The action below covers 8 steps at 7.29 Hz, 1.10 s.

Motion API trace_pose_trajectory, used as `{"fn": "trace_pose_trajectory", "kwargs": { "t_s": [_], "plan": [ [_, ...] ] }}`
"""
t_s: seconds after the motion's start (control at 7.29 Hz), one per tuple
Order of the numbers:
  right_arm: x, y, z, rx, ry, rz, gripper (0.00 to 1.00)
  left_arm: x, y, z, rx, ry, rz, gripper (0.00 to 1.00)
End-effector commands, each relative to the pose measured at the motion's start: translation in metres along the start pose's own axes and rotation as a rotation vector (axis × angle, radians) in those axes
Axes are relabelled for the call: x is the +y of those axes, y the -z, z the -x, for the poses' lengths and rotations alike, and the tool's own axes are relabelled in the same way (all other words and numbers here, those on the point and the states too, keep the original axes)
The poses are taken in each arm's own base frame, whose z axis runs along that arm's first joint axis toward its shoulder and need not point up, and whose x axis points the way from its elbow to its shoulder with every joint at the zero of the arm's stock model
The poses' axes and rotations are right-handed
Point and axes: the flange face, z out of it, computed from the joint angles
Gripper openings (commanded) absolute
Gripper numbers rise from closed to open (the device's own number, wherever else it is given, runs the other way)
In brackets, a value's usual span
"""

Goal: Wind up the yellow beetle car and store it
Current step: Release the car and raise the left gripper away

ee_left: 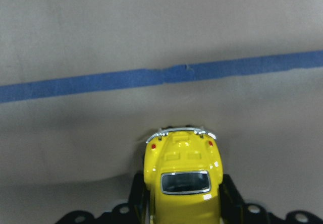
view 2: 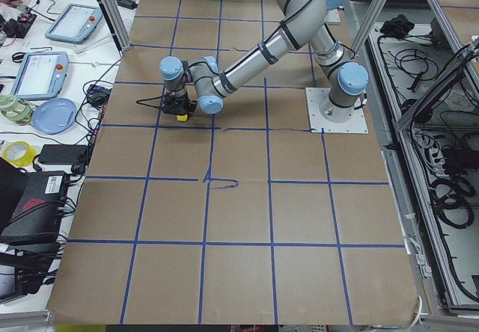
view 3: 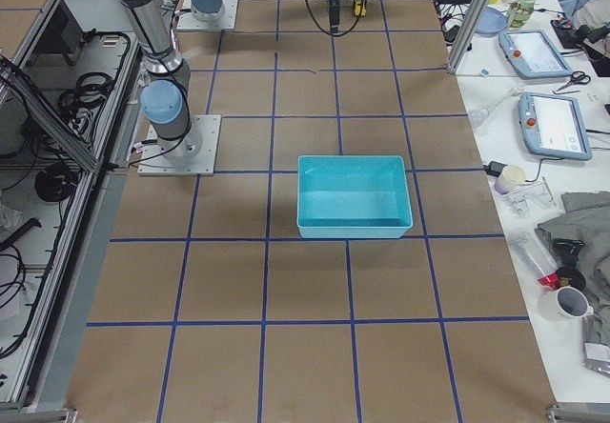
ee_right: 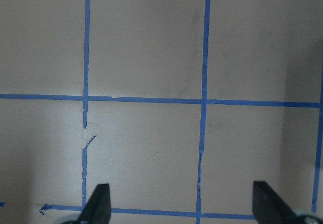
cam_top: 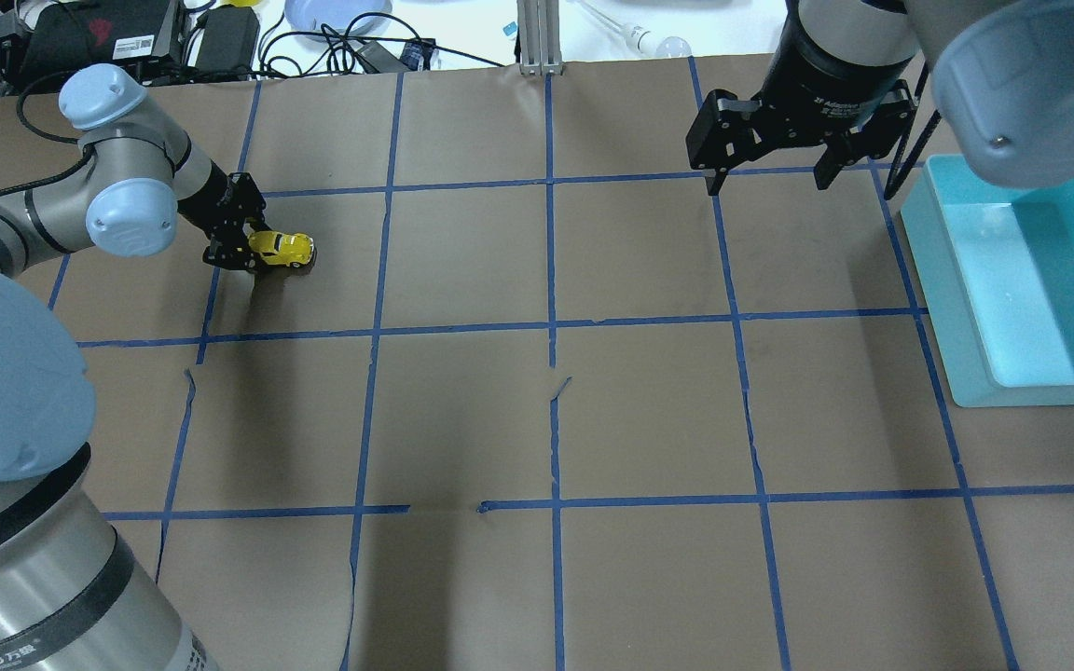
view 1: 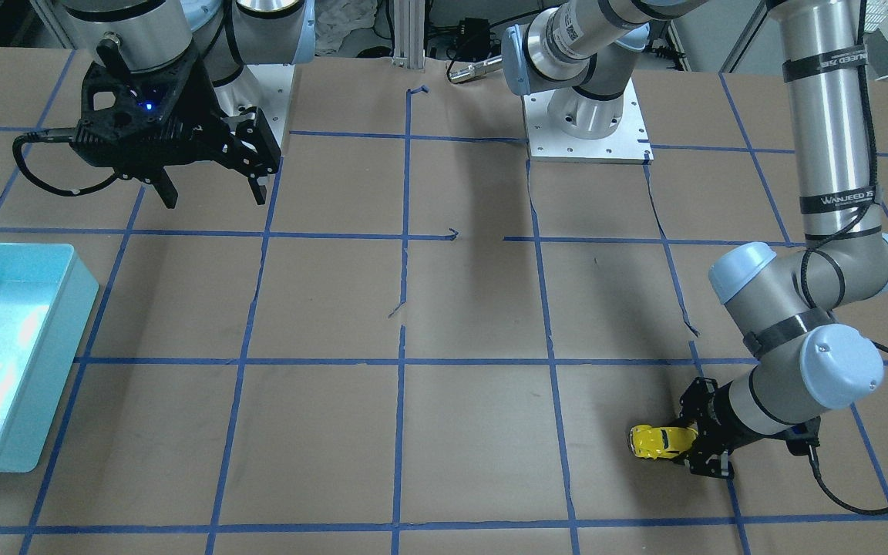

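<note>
The yellow beetle car [view 1: 658, 442] sits on the brown table, far on my left side; it also shows in the overhead view [cam_top: 282, 247]. My left gripper [view 1: 691, 443] lies low and sideways and is opening around the car's front part. In the left wrist view the car [ee_left: 182, 178] sits between the two black fingers [ee_left: 229, 206], its rear bumper pointing away from the gripper. My right gripper [cam_top: 766, 182] is open and empty. It hangs above the table beside the teal bin, and its fingertips [ee_right: 98, 204] frame bare paper.
A teal bin [cam_top: 956, 308] stands on my right side of the table, with nothing seen in it; it also shows in the front-facing view [view 1: 66, 308]. Blue tape lines grid the brown paper [cam_top: 546, 419]. The arms' base plate [view 1: 586, 139] is at the robot's edge.
</note>
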Motion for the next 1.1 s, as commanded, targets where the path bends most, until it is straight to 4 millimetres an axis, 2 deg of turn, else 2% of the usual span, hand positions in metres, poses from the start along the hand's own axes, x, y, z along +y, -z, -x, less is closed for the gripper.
{"fn": "trace_pose_trajectory", "kwargs": {
  "t_s": [0.0, 0.14, 0.41, 0.69, 0.82, 0.96],
  "plan": [
    [0.003, -0.004, 0.001, 0.000, 0.000, 0.007, 1.00, 0.001, 0.023, -0.005, 0.039, -0.007, -0.011, 1.00],
    [0.003, -0.004, 0.001, 0.002, 0.000, 0.007, 1.00, 0.005, 0.041, -0.006, 0.065, -0.014, -0.020, 1.00],
    [0.002, -0.005, 0.000, 0.000, -0.001, 0.009, 1.00, 0.017, 0.107, -0.014, 0.113, -0.095, -0.041, 1.00],
    [0.002, -0.005, 0.000, 0.000, -0.001, 0.009, 1.00, 0.027, 0.170, -0.013, 0.105, -0.268, -0.054, 1.00],
    [0.002, -0.004, 0.000, 0.000, -0.001, 0.007, 1.00, 0.043, 0.193, -0.008, 0.084, -0.434, -0.051, 1.00],
    [0.002, -0.005, 0.000, 0.000, 0.000, 0.009, 1.00, 0.071, 0.212, -0.003, 0.064, -0.577, -0.040, 1.00]
  ]
}}
